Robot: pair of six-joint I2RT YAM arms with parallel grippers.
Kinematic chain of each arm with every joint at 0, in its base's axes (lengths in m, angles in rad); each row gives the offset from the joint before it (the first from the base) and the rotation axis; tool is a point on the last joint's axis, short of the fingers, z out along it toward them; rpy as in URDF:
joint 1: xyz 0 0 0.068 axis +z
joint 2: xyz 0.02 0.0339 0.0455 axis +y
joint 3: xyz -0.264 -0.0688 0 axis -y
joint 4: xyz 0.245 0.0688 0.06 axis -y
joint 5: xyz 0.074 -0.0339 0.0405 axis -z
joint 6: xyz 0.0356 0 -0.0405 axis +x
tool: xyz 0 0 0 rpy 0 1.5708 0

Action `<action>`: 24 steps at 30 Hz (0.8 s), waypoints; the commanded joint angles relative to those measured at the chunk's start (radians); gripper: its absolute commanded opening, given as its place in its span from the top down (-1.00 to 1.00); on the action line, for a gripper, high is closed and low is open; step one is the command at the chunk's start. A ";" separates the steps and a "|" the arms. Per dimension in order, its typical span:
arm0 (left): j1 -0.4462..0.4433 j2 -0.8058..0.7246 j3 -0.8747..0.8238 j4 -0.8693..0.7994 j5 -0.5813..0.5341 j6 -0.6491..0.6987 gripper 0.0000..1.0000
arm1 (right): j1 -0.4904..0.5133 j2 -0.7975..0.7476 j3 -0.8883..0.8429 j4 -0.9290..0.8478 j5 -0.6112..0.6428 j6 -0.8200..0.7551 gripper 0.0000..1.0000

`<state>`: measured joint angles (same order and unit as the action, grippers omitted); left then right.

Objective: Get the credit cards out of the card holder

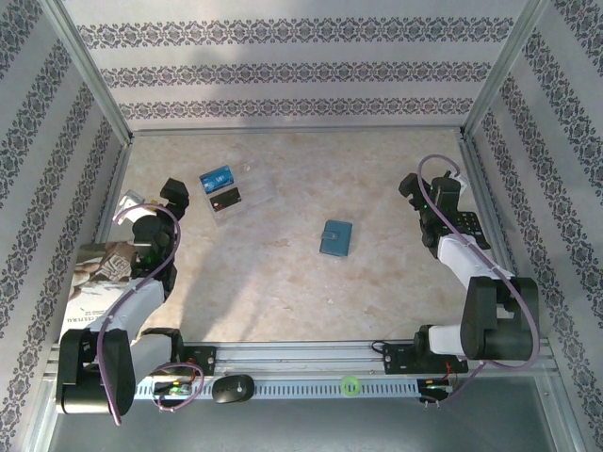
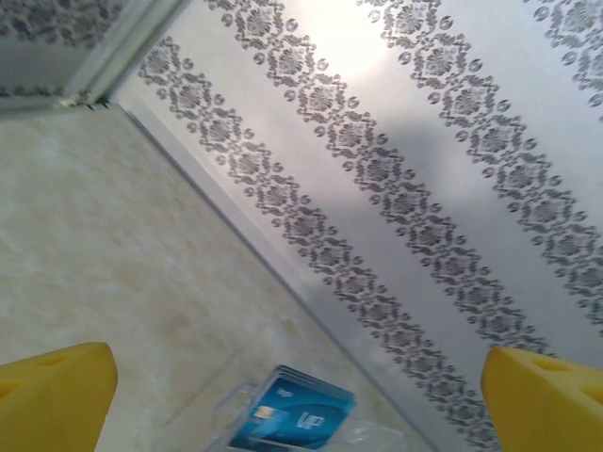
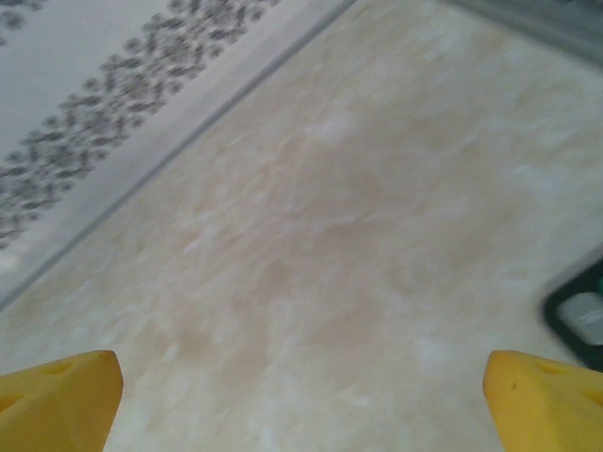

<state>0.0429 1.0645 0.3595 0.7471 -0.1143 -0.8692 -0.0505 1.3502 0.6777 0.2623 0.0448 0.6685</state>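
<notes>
Lying flat on the pale marbled surface [image 1: 283, 282], the small teal-blue bi-fold card holder [image 1: 334, 238] sits a little right of centre, folded shut as far as the overhead view shows, well apart from both arms. The left pincer [image 1: 176, 188] hangs over the far-left part of the surface with its jaws spread wide and nothing between them. In the left wrist view its yellow fingertips [image 2: 55, 395] stand at the two lower corners. Between them, farther off, a blue plastic card [image 2: 292, 414] lies on a clear plastic sheet [image 2: 226, 419] near the patterned back wall [image 2: 424, 188]. From above, that blue card has a dark card [image 1: 226, 199] just beside it on the same sheet, close to the left pincer. The right pincer [image 1: 408, 183] is poised over the far-right area, also spread wide and empty. Its yellow fingertips [image 3: 57, 400] frame bare surface in the right wrist view. A black calculator [image 1: 468, 227] lies along the right edge, partly under the right arm, and its corner shows, blurred, at the edge of the right wrist view.
</notes>
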 commanded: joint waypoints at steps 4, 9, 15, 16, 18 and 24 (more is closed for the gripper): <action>0.020 0.015 0.068 -0.055 0.139 -0.048 -0.98 | -0.012 0.099 0.026 0.141 -0.324 0.064 -0.96; 0.028 0.011 0.122 -0.180 0.169 -0.016 -0.99 | -0.009 0.136 0.065 0.067 -0.380 0.037 -0.97; 0.028 0.152 0.367 -0.609 0.206 0.064 -0.59 | 0.000 0.191 0.083 0.080 -0.495 0.016 -0.93; 0.028 0.182 0.395 -0.644 0.200 0.049 -0.55 | 0.004 0.196 0.087 0.086 -0.514 0.016 -0.88; 0.028 0.234 0.449 -0.688 0.189 0.047 -0.44 | 0.009 0.193 0.090 0.088 -0.519 0.020 -0.85; 0.038 0.405 0.641 -0.834 0.102 0.027 -0.27 | 0.021 0.186 0.097 0.088 -0.536 0.038 -0.79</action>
<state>0.0616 1.4212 0.9195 0.0494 0.0345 -0.8425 -0.0410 1.5383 0.7471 0.3264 -0.4469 0.7048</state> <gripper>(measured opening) 0.646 0.898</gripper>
